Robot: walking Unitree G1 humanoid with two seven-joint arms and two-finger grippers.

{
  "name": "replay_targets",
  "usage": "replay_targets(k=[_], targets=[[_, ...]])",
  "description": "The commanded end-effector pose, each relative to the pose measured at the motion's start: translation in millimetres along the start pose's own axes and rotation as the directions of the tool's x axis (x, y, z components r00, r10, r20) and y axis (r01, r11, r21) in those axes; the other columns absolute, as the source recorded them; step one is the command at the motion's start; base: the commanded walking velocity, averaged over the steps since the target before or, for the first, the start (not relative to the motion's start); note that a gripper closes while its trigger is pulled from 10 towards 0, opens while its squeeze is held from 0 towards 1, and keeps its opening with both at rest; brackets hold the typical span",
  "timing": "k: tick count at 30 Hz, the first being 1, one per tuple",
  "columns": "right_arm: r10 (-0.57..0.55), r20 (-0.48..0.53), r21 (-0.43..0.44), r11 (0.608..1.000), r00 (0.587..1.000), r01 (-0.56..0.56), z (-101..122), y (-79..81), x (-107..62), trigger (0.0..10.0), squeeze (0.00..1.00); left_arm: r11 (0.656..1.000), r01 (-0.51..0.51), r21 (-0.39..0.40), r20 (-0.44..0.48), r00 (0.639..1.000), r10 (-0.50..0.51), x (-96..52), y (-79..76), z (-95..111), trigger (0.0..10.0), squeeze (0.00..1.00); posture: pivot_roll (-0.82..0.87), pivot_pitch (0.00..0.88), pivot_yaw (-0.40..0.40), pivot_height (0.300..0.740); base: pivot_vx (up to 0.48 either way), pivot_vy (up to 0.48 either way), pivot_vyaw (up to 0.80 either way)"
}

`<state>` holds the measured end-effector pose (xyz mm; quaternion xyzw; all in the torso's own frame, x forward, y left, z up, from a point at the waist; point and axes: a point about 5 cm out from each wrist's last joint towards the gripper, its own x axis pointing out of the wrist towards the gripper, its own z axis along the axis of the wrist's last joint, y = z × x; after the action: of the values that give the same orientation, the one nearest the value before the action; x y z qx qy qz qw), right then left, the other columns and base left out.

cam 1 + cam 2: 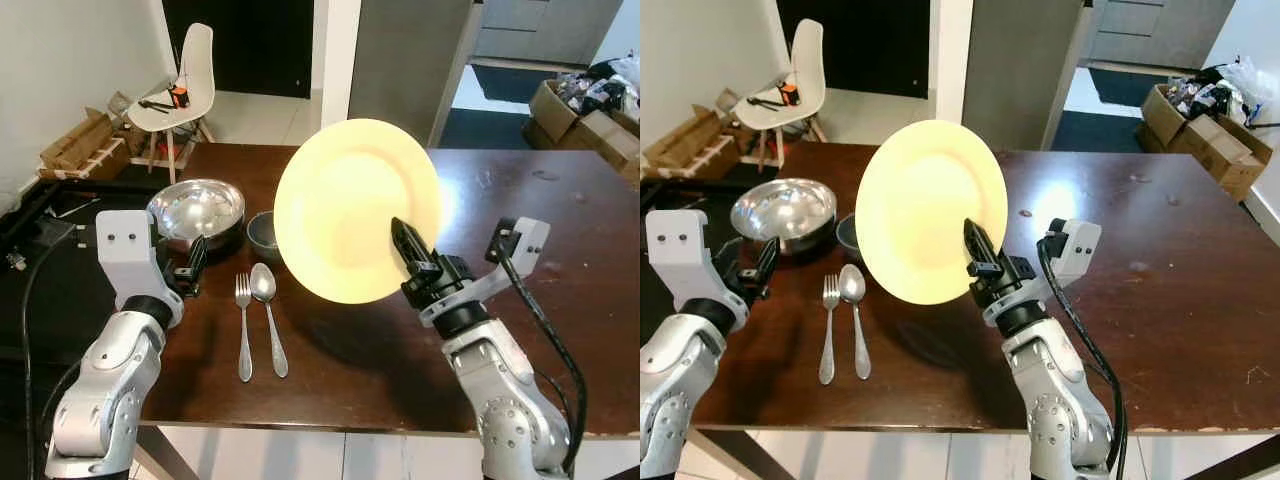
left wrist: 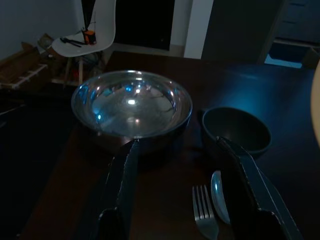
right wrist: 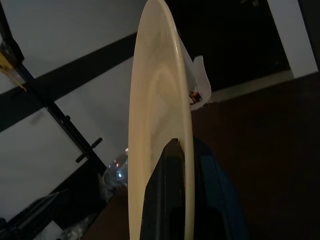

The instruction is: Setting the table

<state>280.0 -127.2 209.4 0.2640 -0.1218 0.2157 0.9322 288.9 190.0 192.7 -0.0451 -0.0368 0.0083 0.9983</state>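
- The right pincer [image 1: 408,243] pinches a pale yellow plate [image 1: 350,200] by its lower rim and holds it up on edge above the dark wooden counter [image 1: 560,300], its face turned toward the camera.
- In the right wrist view, the plate [image 3: 157,125] stands edge-on, with one black finger [image 3: 167,200] pressed against each face.
- The left pincer [image 1: 192,265] hovers low over the counter's left side, its fingers [image 2: 122,185] spread apart and gripping nothing.
- Just ahead of the left pincer sits a shiny steel bowl [image 1: 196,212], and a smaller dark bowl [image 1: 264,232] sits just beside it on its right.
- A fork [image 1: 243,325] and a spoon [image 1: 268,315] lie side by side on the counter, handles toward the robot, near the two bowls and to the left of the raised plate.
- Beyond the counter's far left corner stands a white chair [image 1: 180,90] with small items on its seat.
- Cardboard boxes [image 1: 590,115] sit on the floor at the far right of the room.
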Motion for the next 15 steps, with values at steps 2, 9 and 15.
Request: replay_targets(k=[2, 9, 15], targets=[[0.005, 0.010, -0.006, 1.000, 1.000, -0.005, 1.3, 2.2, -1.4, 10.0, 0.00, 1.000, -0.009, 0.007, -0.018, 1.000, 0.009, -0.7, 1.3, -5.8, 10.0, 0.00, -0.02, 0.000, 0.049, 0.740, -0.296, 0.000, 0.00], [-0.001, 0.001, -0.005, 1.000, 1.000, 0.001, -0.8, 0.7, -1.3, 10.0, 0.00, 1.000, -0.008, 0.004, -0.013, 1.000, 0.008, -1.9, 0.7, -6.2, 10.0, 0.00, -0.02, 0.000, 0.046, 0.740, -0.297, 0.000, 0.00], [-0.004, -0.005, -0.004, 1.000, 1.000, 0.004, -2.5, 0.4, -2.2, 10.0, 0.00, 1.000, -0.006, 0.004, -0.011, 1.000, 0.006, -2.9, 0.3, -6.6, 10.0, 0.00, -0.02, 0.000, 0.047, 0.740, -0.298, 0.000, 0.00]])
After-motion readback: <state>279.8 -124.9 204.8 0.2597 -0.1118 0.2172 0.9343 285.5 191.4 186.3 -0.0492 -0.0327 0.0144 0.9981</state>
